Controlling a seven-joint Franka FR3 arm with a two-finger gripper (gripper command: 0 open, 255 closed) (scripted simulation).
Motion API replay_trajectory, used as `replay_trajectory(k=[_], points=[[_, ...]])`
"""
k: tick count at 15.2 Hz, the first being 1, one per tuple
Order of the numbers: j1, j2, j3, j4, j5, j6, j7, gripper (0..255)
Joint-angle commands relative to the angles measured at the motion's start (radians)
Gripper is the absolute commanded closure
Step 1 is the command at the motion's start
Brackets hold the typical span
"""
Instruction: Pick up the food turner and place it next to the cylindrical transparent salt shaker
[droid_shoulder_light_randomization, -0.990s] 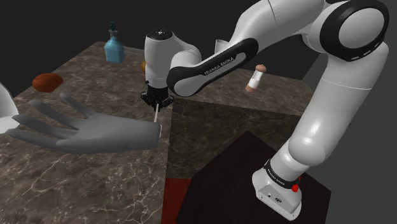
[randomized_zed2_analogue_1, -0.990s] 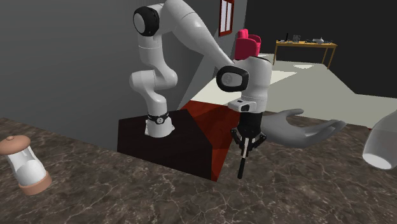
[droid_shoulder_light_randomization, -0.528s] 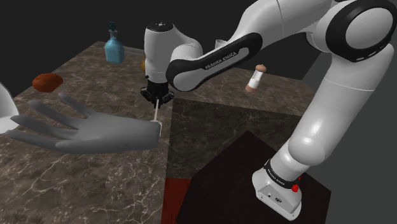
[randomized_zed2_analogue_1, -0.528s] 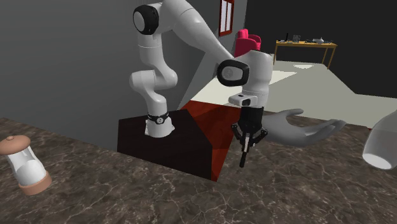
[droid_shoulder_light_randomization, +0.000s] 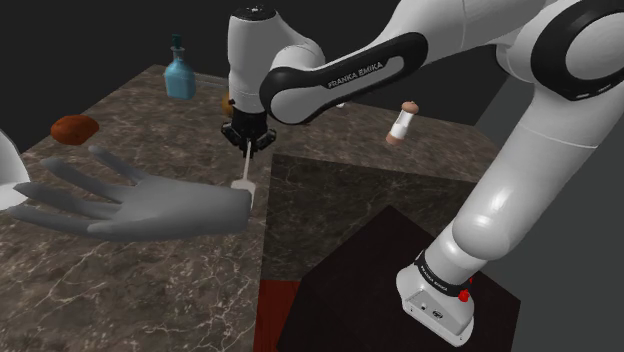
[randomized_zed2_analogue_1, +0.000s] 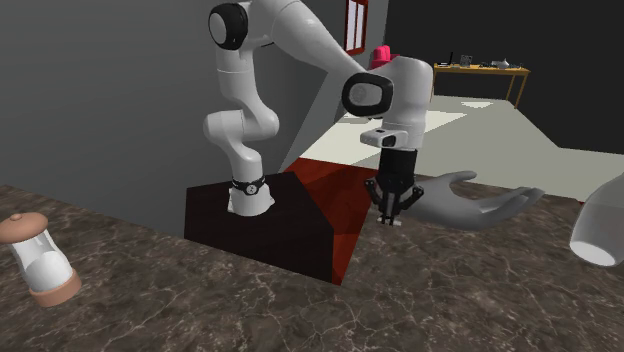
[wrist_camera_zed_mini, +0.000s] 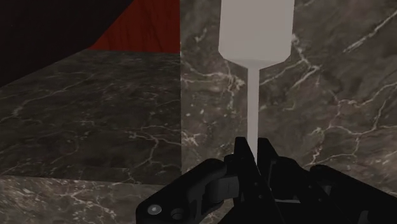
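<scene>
above the marble counter, the tool is clamping the white food turner by its thin handle, blade hanging down beside a grey hand sculpture

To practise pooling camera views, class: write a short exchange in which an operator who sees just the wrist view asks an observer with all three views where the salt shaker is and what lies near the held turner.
Operator: My gripper is shut on the turner by its thin handle, above a marble table. Where is the salt shaker?
Observer: The salt shaker stands near the table's far edge, to the shoulder view's right of the gripper.
Operator: Is anything close to the turner?
Observer: A large grey hand lies on the table. In the shoulder view its wrist end is right beside the turner's blade.
</scene>
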Motion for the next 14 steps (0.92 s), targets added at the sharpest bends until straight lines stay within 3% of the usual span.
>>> replay_trajectory(k=[1, 14], points=[[-0.002, -0.012, 0.002, 0.016, 0.014, -0.023, -0.014, 255], [-0.008, -0.079, 0.009, 0.122, 0.086, -0.172, -0.087, 255]])
